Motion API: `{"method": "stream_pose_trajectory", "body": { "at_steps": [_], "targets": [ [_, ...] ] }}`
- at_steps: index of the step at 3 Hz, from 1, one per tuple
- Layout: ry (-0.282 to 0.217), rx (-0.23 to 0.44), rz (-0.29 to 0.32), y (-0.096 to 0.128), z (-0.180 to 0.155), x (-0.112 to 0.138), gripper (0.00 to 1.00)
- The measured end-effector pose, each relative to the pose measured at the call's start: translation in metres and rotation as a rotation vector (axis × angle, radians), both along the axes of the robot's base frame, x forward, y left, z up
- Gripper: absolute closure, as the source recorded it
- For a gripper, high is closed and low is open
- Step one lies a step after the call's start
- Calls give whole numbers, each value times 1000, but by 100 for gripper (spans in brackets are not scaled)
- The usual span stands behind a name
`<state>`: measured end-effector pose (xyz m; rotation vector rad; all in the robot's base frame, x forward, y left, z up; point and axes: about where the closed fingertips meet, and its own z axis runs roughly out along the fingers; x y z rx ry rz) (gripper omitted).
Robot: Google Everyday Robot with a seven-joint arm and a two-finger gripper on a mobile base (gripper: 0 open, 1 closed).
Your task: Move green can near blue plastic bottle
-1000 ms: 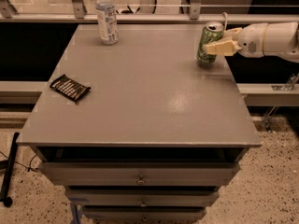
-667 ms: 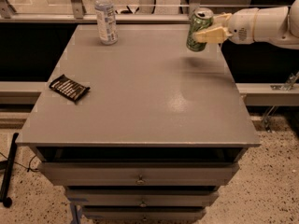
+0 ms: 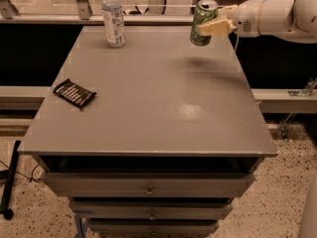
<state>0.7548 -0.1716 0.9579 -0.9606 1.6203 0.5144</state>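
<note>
Since a second ago, the slim green aluminium drink can [image 3: 202, 15] has left the right edge of the grey table top [image 3: 163, 98] and gone up and to the left. It now hangs in the air over the far right part of the table, tilted a little, its silver top towards the back. My gripper [image 3: 204, 29] comes in from the right on my white arm [image 3: 270, 15], and its cream fingers [image 3: 218, 27] are closed around the lower half of the can, bearing its whole weight. A soft dark shadow [image 3: 198, 63] lies on the table below it.

The clear plastic water bottle [image 3: 114, 19], with its white cap and pale bluish label, stands upright near the far left corner, well apart from the can. A flat black packet [image 3: 74, 93] with pale markings lies near the left edge, closer to the front. Under the table top are grey drawers [image 3: 148, 186] with small knobs.
</note>
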Motion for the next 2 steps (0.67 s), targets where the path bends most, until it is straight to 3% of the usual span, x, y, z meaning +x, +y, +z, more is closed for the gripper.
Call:
{"method": "stream_pose_trajectory", "body": {
  "at_steps": [1, 2],
  "targets": [
    [-4, -6, 0, 30, 11, 38, 100],
    [24, -12, 18, 72, 2, 70, 100]
  ]
}}
